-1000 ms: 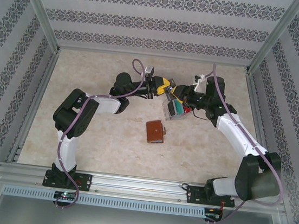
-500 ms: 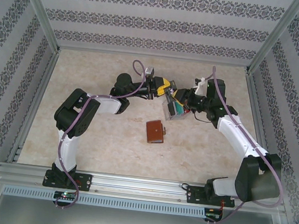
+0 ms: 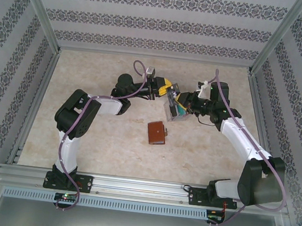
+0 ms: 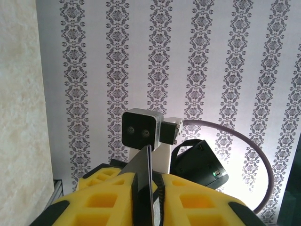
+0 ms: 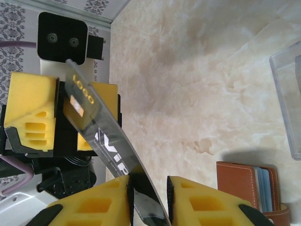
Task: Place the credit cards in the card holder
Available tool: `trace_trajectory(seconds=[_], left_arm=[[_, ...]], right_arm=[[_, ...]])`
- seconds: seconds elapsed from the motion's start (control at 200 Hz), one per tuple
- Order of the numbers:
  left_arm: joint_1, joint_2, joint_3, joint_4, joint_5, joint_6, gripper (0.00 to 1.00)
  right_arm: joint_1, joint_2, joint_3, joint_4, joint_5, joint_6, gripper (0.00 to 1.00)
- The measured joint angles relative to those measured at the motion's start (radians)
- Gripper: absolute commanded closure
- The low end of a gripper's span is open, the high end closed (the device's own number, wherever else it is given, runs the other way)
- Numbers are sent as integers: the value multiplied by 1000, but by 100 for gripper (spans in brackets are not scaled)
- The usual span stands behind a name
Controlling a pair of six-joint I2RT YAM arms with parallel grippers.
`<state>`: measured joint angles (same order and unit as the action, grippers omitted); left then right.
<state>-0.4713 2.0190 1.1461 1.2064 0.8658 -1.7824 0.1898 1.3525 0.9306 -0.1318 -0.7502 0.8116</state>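
Observation:
A dark grey credit card [image 5: 101,136] with VIP and LOGO printed on it spans between both grippers, above the table. My left gripper [image 4: 146,188] is shut on one end of it; the card [image 4: 143,174] shows edge-on between the yellow pads. The other end lies slanted between my right gripper's [image 5: 148,197] fingers, touching the left pad, with a gap to the right pad. In the top view the two grippers [image 3: 167,90] [image 3: 182,101] meet over the clear tray. The brown card holder [image 3: 157,133] [image 5: 244,186] lies on the table nearer the bases, with pale cards in its slots.
A clear plastic tray [image 3: 169,111] [image 5: 287,103] stands under the grippers with teal and red cards [image 3: 180,110] in it. Patterned walls and metal frame posts ring the marbled table [image 3: 92,139].
My right arm has drawn back slightly to the right. The left arm and the card holder have stayed where they were.

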Motion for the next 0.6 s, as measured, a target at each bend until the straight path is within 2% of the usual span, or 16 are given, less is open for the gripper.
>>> trace_trajectory(seconds=[0.07,0.16,0.33,0.445,0.5,0.6], left_arm=[[0,0,0,0,-3,-2,87],[2,0,0,2,-7,-3,90],[2,0,0,2,-10,-2,89],[2,2,0,3,-9,-2,92],[2,2,0,3,-7,-2,94],[2,2,0,3,-2,14,100]], right_arm=[[-5,0,-2,0,-4,-1,78],[-5,-1,-2,0,-16,-2,77],[-17,-5,-3,1,-34,-8,79],[-18,-5,-5,1,-39,-8,71],[-19,-5,-8,2,-42,-5,64],[-25,-6,-16,9,-46,1,59]])
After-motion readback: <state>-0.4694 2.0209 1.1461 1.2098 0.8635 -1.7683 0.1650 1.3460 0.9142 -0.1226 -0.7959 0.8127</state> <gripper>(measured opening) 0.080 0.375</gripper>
